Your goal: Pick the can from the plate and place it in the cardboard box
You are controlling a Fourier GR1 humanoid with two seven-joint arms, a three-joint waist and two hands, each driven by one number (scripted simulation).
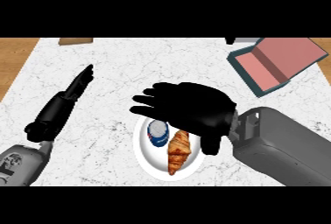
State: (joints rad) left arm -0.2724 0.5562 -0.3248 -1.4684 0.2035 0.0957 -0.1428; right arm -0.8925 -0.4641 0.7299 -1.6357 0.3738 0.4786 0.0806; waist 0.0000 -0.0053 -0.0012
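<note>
A white plate [145,159] lies on the marble counter near the front. On it stands a blue and white can [157,133], seen from above, with a croissant [177,151] beside it on the right. My right hand [194,107] hovers over the plate's far edge, fingers spread toward the left, open and holding nothing; it hides the plate's upper part. The cardboard box [278,63], open with a pinkish inside, sits at the far right. My left hand [77,85] rests at the left, fingers straight and pointing away.
A brown object [76,41] lies at the counter's far edge on the left. A grey object [241,40] shows behind the box. Wooden floor borders the counter on the left.
</note>
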